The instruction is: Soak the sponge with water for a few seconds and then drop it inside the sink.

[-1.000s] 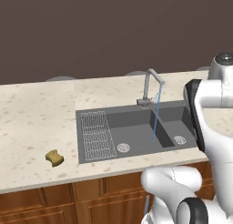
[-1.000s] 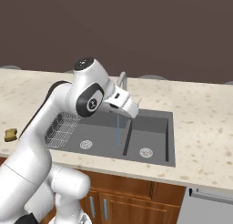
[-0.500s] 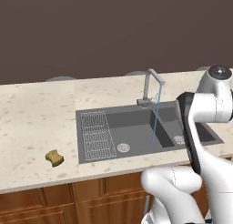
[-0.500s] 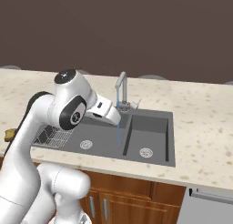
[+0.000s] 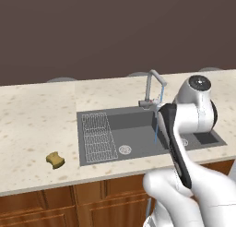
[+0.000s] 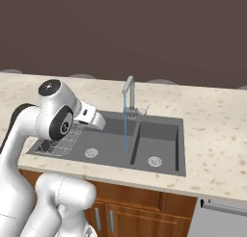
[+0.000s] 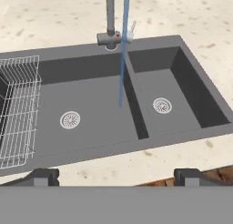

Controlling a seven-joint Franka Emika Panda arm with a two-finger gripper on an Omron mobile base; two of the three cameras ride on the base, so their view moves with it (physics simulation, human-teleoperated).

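The mustard sponge [image 5: 55,160] lies on the counter left of the sink [image 5: 133,122], well away from my arm. Water [image 5: 156,129] runs in a thin blue stream from the grey faucet [image 5: 154,85] down near the divider between the two basins. In the hand view my gripper [image 7: 116,177] is open with nothing between its fingertips [image 7: 43,176]. It hovers above the front counter edge and looks down into the sink [image 7: 91,100] and at the water [image 7: 123,50]. In the right base view my hand [image 6: 90,116] hangs over the left part of the sink [image 6: 108,135].
A wire drain rack [image 5: 97,134] fills the sink's left end. Round silver drains [image 7: 70,119] sit in each basin. The speckled beige counter [image 5: 37,124] stretches left of the sink, with wooden cabinets [image 5: 69,203] below and a dark wall behind.
My arm has swung left and lower, carrying the hand from near the faucet to above the sink's left part. The sponge has stayed put and the water keeps running.
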